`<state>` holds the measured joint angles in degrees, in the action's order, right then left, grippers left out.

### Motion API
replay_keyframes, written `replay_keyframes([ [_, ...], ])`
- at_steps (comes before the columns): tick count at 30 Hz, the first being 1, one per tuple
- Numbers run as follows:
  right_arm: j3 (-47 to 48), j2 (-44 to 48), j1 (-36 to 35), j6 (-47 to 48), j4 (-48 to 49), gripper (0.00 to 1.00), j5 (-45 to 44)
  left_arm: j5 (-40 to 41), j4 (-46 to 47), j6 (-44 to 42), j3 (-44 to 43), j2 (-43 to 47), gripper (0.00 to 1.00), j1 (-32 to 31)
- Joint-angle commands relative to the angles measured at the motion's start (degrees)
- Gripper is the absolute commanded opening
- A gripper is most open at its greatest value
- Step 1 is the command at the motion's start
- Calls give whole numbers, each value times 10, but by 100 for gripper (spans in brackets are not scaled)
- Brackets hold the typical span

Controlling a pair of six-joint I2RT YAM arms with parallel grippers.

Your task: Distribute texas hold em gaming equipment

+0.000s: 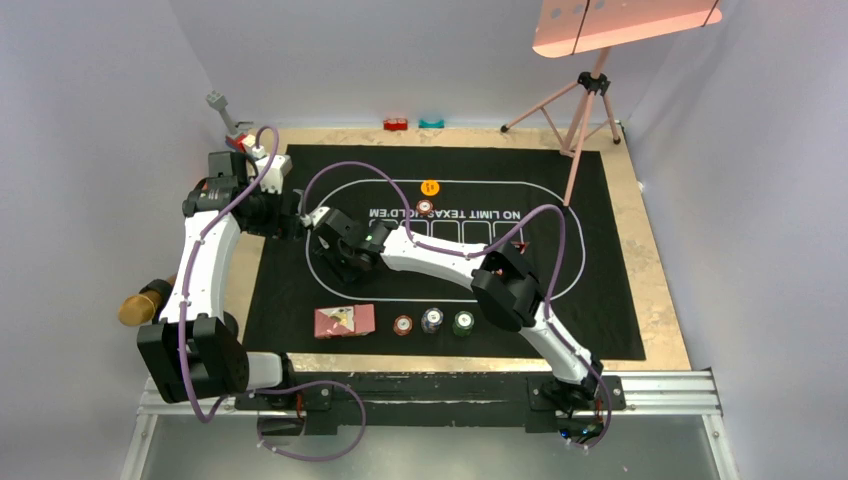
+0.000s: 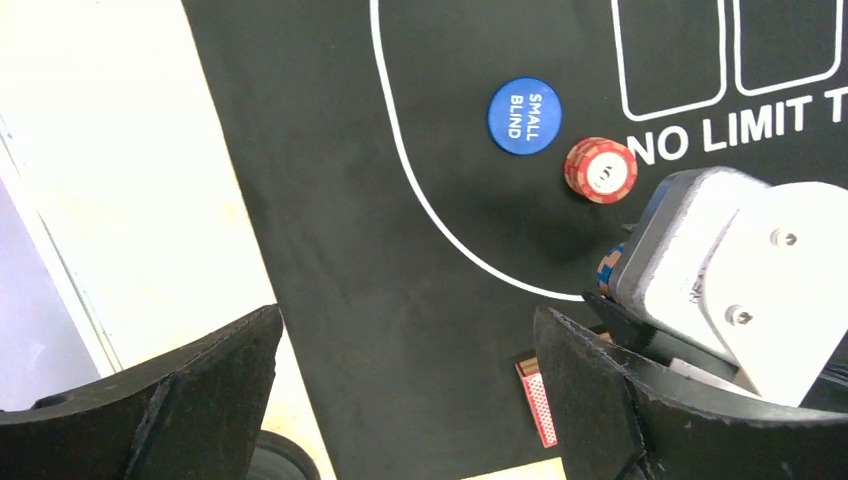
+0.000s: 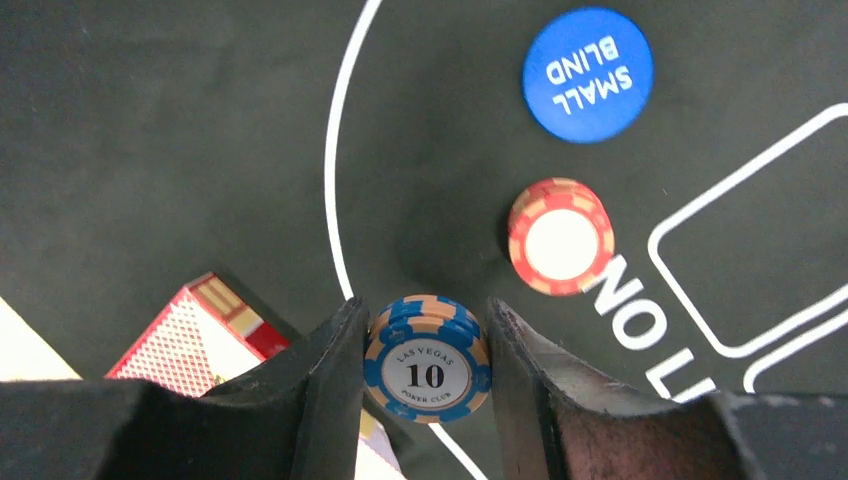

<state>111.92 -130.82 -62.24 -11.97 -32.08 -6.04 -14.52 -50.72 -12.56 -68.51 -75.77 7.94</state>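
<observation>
Right gripper half-closed on a blue chip stack, over the white oval line at the mat's left end; left gripper spread wide, empty.

Risks: the grip is on the rims only, so a lower chip may slip out or the stack may topple on release. The red chip stack sits near enough to get knocked, and the cards lie just beside one finger. Can't tell if the stack touches down. Black printed mat on pale wood table; grey walls, pink tripod far right.
</observation>
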Motion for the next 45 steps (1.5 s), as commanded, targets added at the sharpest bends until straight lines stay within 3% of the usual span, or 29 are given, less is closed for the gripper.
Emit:
replay_keyframes([
  [1,57,-20,1,-2,14,0,33,-17,13,6,-4,7,100,2],
  [30,36,-67,10,-8,44,0,55,31,27,65,-21,-31,100,44],
  [34,38,-65,11,-7,43,16,53,28,27,67,-20,-29,100,44],
  [38,24,-48,12,-4,49,43,51,27,29,68,-19,-28,100,45],
  [42,9,-22,12,-2,61,56,54,23,31,65,-17,-29,100,45],
  [45,13,-7,12,2,61,60,56,21,31,64,-15,-29,100,45],
])
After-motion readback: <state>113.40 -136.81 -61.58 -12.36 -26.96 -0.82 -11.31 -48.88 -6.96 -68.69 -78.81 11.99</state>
